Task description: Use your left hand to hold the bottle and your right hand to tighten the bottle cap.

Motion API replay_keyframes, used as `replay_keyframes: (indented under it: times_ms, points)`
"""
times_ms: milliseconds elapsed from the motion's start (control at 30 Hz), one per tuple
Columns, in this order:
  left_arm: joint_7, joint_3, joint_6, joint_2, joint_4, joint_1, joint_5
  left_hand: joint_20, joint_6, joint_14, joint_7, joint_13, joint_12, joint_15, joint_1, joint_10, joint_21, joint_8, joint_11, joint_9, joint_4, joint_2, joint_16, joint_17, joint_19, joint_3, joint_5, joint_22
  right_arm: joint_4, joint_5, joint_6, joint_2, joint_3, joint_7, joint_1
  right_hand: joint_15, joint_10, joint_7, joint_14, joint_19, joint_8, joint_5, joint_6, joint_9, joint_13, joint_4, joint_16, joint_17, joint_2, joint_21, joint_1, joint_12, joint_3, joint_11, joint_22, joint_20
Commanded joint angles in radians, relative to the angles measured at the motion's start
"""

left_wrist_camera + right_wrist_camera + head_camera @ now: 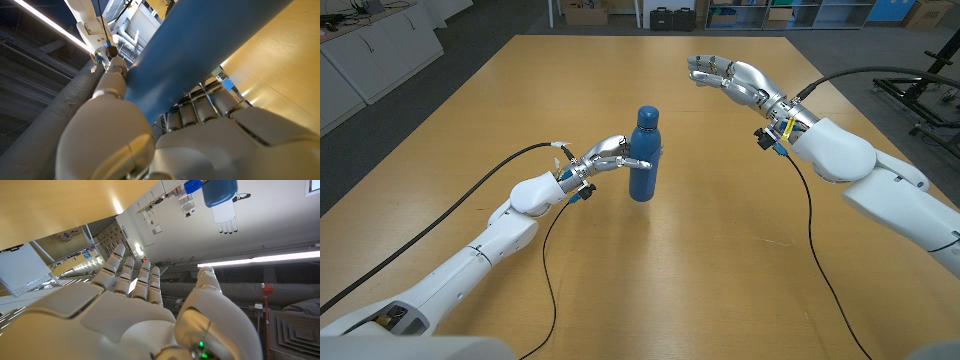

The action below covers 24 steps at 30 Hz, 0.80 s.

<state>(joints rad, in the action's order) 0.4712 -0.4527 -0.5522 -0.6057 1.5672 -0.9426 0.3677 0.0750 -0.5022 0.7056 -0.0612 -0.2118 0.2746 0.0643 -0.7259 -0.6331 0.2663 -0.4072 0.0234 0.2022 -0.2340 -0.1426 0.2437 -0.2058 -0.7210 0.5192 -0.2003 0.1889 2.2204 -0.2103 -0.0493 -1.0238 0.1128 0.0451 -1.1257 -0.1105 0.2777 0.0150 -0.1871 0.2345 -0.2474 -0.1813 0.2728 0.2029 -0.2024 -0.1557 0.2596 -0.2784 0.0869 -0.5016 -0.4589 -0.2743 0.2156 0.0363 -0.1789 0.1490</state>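
Blue bottle (pixel 642 160), smooth matte cylinder with narrowed neck and rounded cap (pixel 647 116), is held upright above mid-worktop (pixel 720 260), long axis vertical, cap up. Left hand (pixel 608 157) grips its body from the left side, metal fingers (pixel 202 107) wrapped round. Right hand (pixel 725 77) raised well apart to the right, fingers spread, holding nothing
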Motion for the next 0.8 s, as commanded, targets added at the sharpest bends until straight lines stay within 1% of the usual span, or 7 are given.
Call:
replay_keyframes:
  times_ms: [33, 267, 300, 500, 633, 700, 800]
  points:
    - [0.008, -0.008, 0.019, 0.004, 0.004, 0.008, -0.004, 0.094, -0.136, 0.007, 0.128, -0.003, 0.002, 0.167, -0.151, -0.084, 0.004, -0.006, 0.074, 0.005, 0.065, 0.169, -0.002, -0.003, -0.008, 0.07, -0.009, 0.004, 0.032, 0.013, 0.053, -0.043, 0.002, -0.045, 0.04, -0.009, 0.016, 0.009, -0.019, 0.025, -0.01, -0.002, 0.028, 0.005, -0.005, -0.002, 0.007, 0.0, -0.001, -0.006, -0.018, -0.009, 0.001, 0.005, -0.003, 0.015]
    - [0.01, -0.01, 0.026, 0.005, 0.004, 0.007, -0.004, 0.093, -0.138, 0.009, 0.128, -0.004, 0.002, 0.166, -0.152, -0.085, 0.005, -0.006, 0.073, 0.005, 0.065, 0.171, -0.002, -0.003, -0.009, 0.071, -0.01, 0.005, 0.053, 0.036, 0.08, -0.07, 0.007, -0.069, 0.065, -0.006, 0.013, 0.009, -0.03, 0.049, 0.005, -0.006, -0.004, 0.005, -0.005, -0.015, 0.005, 0.003, -0.012, -0.006, -0.051, -0.008, 0.009, 0.014, -0.002, 0.047]
    - [0.01, -0.011, 0.027, 0.006, 0.004, 0.007, -0.004, 0.093, -0.138, 0.009, 0.128, -0.004, 0.002, 0.166, -0.152, -0.086, 0.005, -0.006, 0.073, 0.005, 0.065, 0.171, -0.002, -0.003, -0.009, 0.072, -0.01, 0.005, 0.055, 0.039, 0.082, -0.072, 0.008, -0.071, 0.068, -0.005, 0.011, 0.011, -0.033, 0.052, 0.006, -0.007, -0.006, 0.005, -0.005, -0.017, 0.005, 0.003, -0.015, -0.005, -0.061, -0.008, 0.011, 0.019, -0.002, 0.054]
    - [0.012, -0.014, 0.027, 0.008, 0.006, 0.003, -0.004, 0.092, -0.139, 0.01, 0.128, -0.005, 0.002, 0.165, -0.152, -0.088, 0.005, -0.006, 0.073, 0.005, 0.066, 0.172, -0.003, -0.004, -0.009, 0.072, -0.01, 0.005, 0.075, 0.056, 0.103, -0.089, 0.012, -0.089, 0.086, -0.003, 0.012, 0.014, -0.034, 0.051, 0.008, -0.009, -0.01, 0.005, -0.005, -0.021, 0.003, 0.005, -0.018, -0.001, -0.078, -0.008, 0.015, 0.021, -0.002, 0.062]
    - [0.009, -0.013, 0.027, 0.006, 0.012, -0.001, -0.007, 0.091, -0.14, 0.011, 0.129, -0.005, 0.001, 0.165, -0.152, -0.087, 0.006, -0.005, 0.073, 0.005, 0.066, 0.173, -0.003, -0.004, -0.009, 0.072, -0.011, 0.005, 0.093, 0.065, 0.124, -0.104, 0.009, -0.101, 0.093, 0.005, 0.013, 0.001, -0.027, 0.042, 0.011, -0.011, -0.015, 0.005, -0.005, -0.022, -0.003, 0.006, -0.022, 0.007, -0.093, -0.009, 0.019, 0.021, -0.002, 0.065]
    - [0.007, -0.012, 0.028, 0.005, 0.015, -0.003, -0.009, 0.091, -0.14, 0.011, 0.129, -0.006, 0.001, 0.165, -0.152, -0.088, 0.005, -0.005, 0.076, 0.006, 0.066, 0.173, -0.004, -0.004, -0.008, 0.072, -0.011, 0.005, 0.102, 0.071, 0.136, -0.114, 0.006, -0.108, 0.096, 0.015, 0.013, 0.002, -0.029, 0.042, 0.011, -0.011, -0.015, 0.005, -0.005, -0.022, -0.003, 0.007, -0.024, 0.009, -0.098, -0.009, 0.02, 0.021, -0.002, 0.065]
    - [0.006, -0.012, 0.029, 0.002, 0.02, -0.006, -0.011, 0.091, -0.141, 0.012, 0.129, -0.006, 0.001, 0.164, -0.152, -0.089, 0.006, -0.005, 0.077, 0.006, 0.066, 0.174, -0.004, -0.004, -0.008, 0.073, -0.011, 0.006, 0.117, 0.074, 0.154, -0.128, 0.002, -0.122, 0.1, 0.017, 0.016, 0.002, -0.03, 0.041, 0.011, -0.012, -0.014, 0.005, -0.005, -0.022, -0.003, 0.007, -0.025, 0.011, -0.102, -0.01, 0.021, 0.021, -0.003, 0.065]
